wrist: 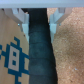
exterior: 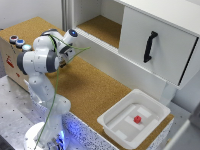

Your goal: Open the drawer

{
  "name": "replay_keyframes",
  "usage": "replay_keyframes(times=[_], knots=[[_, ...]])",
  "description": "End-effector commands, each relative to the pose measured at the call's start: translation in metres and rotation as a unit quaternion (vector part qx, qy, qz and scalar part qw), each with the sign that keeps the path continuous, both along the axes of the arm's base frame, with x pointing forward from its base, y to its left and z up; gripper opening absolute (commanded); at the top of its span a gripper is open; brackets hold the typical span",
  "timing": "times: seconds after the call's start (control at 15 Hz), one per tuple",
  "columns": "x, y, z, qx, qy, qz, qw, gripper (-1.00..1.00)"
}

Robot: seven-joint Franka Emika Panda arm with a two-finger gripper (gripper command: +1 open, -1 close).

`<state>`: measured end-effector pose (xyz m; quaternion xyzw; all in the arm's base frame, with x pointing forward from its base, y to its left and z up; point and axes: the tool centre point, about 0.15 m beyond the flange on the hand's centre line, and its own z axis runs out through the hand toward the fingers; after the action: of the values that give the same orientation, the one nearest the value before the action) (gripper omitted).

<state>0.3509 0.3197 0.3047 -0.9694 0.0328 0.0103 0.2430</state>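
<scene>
My arm (exterior: 42,62) rises from its base at about seven o'clock in the exterior view, folded at the elbow over the cork-topped table (exterior: 90,92). Nearest the camera, at about five o'clock, a white tray (exterior: 112,117) sits on the cork at the table's edge with a small red object (exterior: 137,119) lying inside it. My pincer (wrist: 39,20) is hidden behind my own wrist in that view; in the wrist view its two pale fingers (wrist: 22,19) stand released, parted either side of a dark band, gripping nothing, above cork and a patch of blue-and-white pattern (wrist: 14,55). Farther off, at about ten o'clock, a box (exterior: 9,56) behind my arm carries three round buttons (exterior: 19,42). Farthest, at about two o'clock, the white cabinet (exterior: 155,42) stands with its black handle (exterior: 149,46) upright on the front panel, well apart from my pincer.
</scene>
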Motion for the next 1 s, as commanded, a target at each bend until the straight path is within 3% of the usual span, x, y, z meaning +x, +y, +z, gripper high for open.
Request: replay_keyframes(times=[0.0, 0.93], knots=[[-0.015, -0.047, -0.013, 0.007, -0.003, 0.000, 1.000, -1.00], [-0.015, -0.124, -0.030, -0.009, 0.005, -0.003, 1.000, -1.00]])
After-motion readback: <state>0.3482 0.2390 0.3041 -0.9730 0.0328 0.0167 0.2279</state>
